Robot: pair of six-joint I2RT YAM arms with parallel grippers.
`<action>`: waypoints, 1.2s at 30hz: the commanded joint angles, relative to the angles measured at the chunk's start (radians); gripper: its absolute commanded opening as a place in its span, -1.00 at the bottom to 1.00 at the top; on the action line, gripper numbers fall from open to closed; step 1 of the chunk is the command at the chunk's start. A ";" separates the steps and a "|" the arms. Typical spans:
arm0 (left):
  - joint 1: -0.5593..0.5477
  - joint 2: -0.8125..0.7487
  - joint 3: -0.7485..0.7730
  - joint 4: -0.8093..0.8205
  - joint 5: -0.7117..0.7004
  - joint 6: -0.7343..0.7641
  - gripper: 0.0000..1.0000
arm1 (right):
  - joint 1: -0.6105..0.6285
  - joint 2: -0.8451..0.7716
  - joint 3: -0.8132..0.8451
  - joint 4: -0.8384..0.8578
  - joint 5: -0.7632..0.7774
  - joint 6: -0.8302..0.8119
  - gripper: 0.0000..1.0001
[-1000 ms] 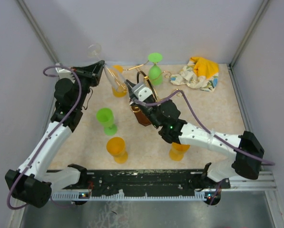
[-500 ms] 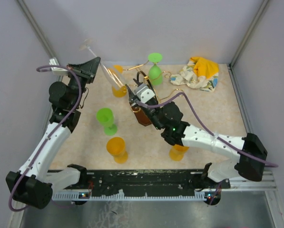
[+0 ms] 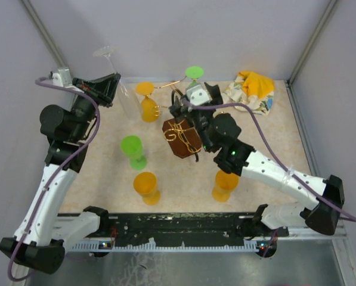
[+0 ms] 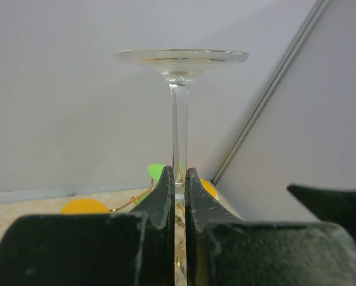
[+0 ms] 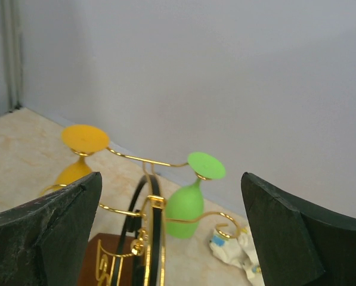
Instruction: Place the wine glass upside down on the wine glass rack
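Note:
My left gripper [image 3: 110, 88] [image 4: 176, 176] is shut on the stem of a clear wine glass [image 3: 127, 102] [image 4: 179, 107]. The glass hangs above the table's back left with its foot [image 4: 181, 56] up and its bowl pointing down toward the rack. The wine glass rack [image 3: 180, 138] [image 5: 149, 232] is gold wire on a dark brown wooden base and stands mid-table. An orange glass [image 3: 146, 106] [image 5: 77, 167] and a green glass [image 3: 194, 74] [image 5: 186, 205] hang upside down on it. My right gripper [image 3: 185, 106] [image 5: 170, 186] is open above the rack's loop, holding nothing.
A green glass [image 3: 133, 150] and an orange glass [image 3: 146, 186] stand upright on the table in front of the rack. Another orange glass [image 3: 224, 185] sits partly under my right arm. A yellow and white cloth [image 3: 249, 90] [image 5: 237, 253] lies at the back right.
My right gripper let go of the clear glass's rim, opened wide and rose toward the back. My left arm lifted the clear glass higher and to the left.

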State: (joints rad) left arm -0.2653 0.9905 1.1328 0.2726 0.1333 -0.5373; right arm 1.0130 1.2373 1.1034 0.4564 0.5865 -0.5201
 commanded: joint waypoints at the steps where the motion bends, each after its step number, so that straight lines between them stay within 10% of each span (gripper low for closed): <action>1: 0.004 -0.081 -0.017 -0.098 0.138 0.238 -1.00 | -0.066 -0.045 0.152 -0.225 0.115 0.111 0.99; 13: 0.003 -0.242 -0.479 0.351 0.387 0.175 -1.00 | -0.089 -0.085 0.262 -0.500 0.148 0.243 0.99; 36: -0.070 -0.065 -0.663 0.746 0.426 0.149 -1.00 | -0.090 -0.150 0.181 -0.479 0.186 0.228 0.99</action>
State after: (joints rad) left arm -0.3222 0.8974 0.4759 0.8921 0.5537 -0.4053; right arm 0.9241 1.1244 1.2896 -0.0387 0.7658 -0.2909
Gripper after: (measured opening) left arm 0.049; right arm 0.992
